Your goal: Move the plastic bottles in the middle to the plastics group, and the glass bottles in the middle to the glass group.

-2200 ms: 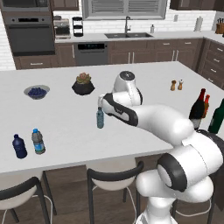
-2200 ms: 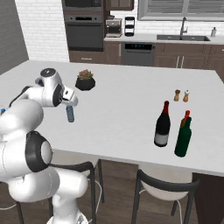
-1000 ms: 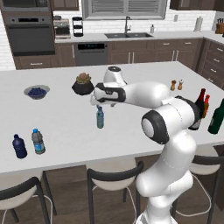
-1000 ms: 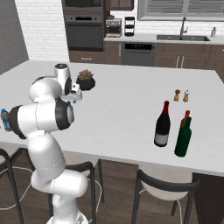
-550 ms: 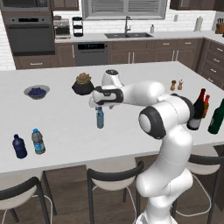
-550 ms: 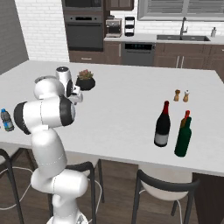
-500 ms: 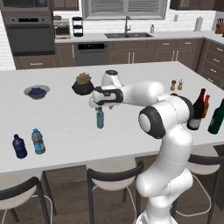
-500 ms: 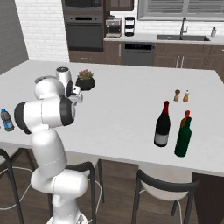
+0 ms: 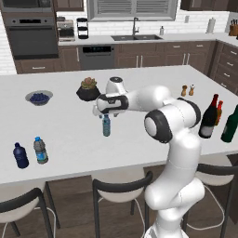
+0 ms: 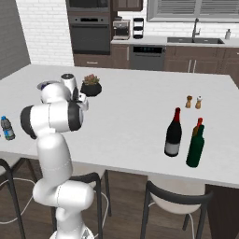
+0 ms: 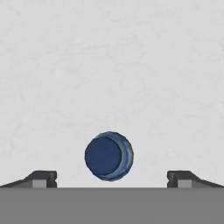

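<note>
Fingers gape fully, empty, above 1 plastic bottle; descending off-centre could topple it on the surface

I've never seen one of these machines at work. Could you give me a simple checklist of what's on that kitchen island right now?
Surface: white island counter, no spills seen.
Job's things: one clear water bottle upright mid-counter; a second water bottle beside the navy bottle at the left; wine bottle, small brown bottle and green bottle at the right.
Clutter: bowl, potted plant, two shakers.
Gripper: gripper open, above the middle bottle's cap, apart from it.
Cables: nothing seen.
Surroundings: oven, sink, stools.
</note>
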Robot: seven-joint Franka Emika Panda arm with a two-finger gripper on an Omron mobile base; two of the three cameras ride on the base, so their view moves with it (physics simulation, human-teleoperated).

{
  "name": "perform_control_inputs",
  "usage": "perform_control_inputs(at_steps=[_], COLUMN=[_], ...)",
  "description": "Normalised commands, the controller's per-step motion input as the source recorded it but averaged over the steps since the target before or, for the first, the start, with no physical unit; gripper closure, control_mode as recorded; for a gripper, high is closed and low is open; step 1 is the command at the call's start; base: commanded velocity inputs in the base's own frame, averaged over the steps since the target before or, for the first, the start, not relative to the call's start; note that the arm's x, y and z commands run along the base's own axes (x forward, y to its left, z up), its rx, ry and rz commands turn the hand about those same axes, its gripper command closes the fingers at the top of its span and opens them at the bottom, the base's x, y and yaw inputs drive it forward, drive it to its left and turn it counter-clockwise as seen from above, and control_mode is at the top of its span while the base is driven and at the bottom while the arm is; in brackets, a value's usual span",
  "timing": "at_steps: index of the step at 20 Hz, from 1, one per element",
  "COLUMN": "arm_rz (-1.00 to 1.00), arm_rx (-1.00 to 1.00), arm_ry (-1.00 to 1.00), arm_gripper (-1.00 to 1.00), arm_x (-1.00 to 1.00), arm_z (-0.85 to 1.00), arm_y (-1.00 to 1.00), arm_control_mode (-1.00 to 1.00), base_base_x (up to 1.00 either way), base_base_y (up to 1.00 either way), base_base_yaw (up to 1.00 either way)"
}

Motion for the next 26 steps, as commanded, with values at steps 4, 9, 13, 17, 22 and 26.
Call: perform_control_inputs(at_steps=[4, 9, 13, 17, 22, 26], arm_rz=[0.01, 0.03, 0.03, 0.04, 0.05, 0.04], arm_rx=[0.00, 0.00, 0.00, 0.00, 0.00, 0.00], arm_ry=[0.00, 0.00, 0.00, 0.00, 0.00, 0.00], arm_gripper=[-1.00, -1.00, -1.00, -1.00, -1.00, -1.00], arm_x=[0.12, 0.09, 0.08, 0.11, 0.05, 0.00], arm_z=[-0.07, -0.09, -0.10, -0.11, -0.06, -0.05], arm_y=[0.00, 0.01, 0.03, 0.01, 0.02, 0.00], arm_control_mode=[-1.00, -1.00, -1.00, -1.00, -1.00, -1.00], base_base_x=[0.00, 0.00, 0.00, 0.00, 0.00, 0.00], base_base_y=[0.00, 0.00, 0.00, 0.00, 0.00, 0.00], base_base_yaw=[0.00, 0.00, 0.00, 0.00, 0.00, 0.00])
